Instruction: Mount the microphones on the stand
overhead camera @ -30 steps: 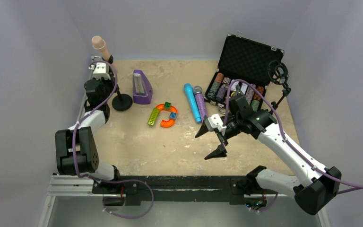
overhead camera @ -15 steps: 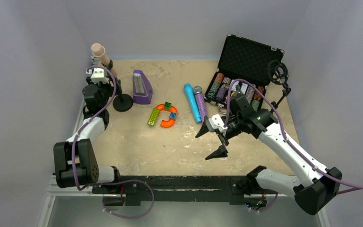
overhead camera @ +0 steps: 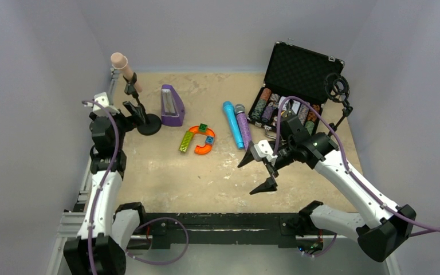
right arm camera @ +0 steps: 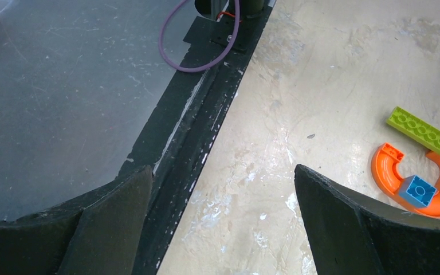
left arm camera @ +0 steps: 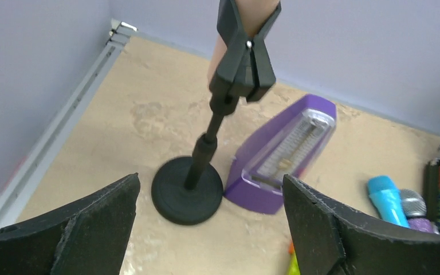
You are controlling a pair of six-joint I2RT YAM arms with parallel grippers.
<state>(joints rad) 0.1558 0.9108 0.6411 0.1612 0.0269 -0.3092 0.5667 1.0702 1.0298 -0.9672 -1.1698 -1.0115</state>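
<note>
**One microphone mounted, two lying loose.**
The pink-beige microphone (overhead camera: 121, 64) is gripped tilted by the clip (left arm camera: 245, 63) of the stand (overhead camera: 147, 123), so the left gripper (left arm camera: 209, 183) is spread wide, empty. The blue microphone (overhead camera: 232, 125) and purple microphone (overhead camera: 243, 123) lie side by side near the right gripper (overhead camera: 255, 175), equally wide and empty, judged placed for pickup.

Matt black finish on the round-based microphone stand (left arm camera: 186, 189) at far left; glossy purple plastic around a clear ribbed window on the wedge-shaped metronome (left arm camera: 263, 186) beside it; silver metal mesh capping the glittery purple stick microphone (overhead camera: 243, 126); rough, scuffed beige across the worn tabletop (overhead camera: 172, 172).
</note>
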